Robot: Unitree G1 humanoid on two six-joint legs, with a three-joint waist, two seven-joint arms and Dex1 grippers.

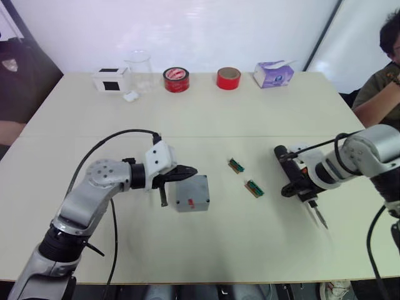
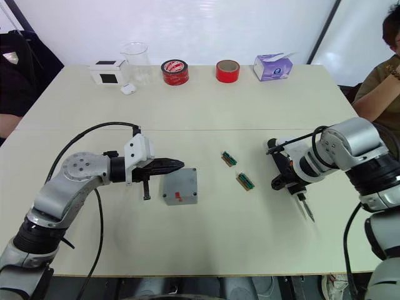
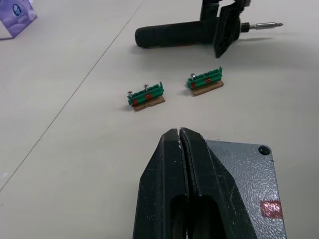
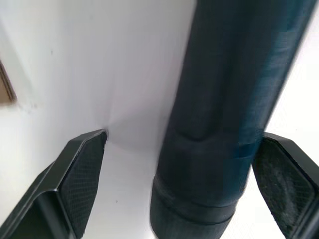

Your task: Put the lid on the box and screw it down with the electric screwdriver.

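Grey box (image 1: pixel 192 193) with red mark, black electric screwdriver (image 3: pixel 179 35), 2 green connectors (image 3: pixel 145 95).

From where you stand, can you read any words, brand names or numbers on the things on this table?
No text is legible.
Purple tissue box: printed marks, too small to read.
Red tape roll with black rim: print on its side, blurred.
Black pen-shaped electric screwdriver: no label legible.
Small square grey box with lid: just a red mark, no lettering.
White box with a black square: no writing to be made out.
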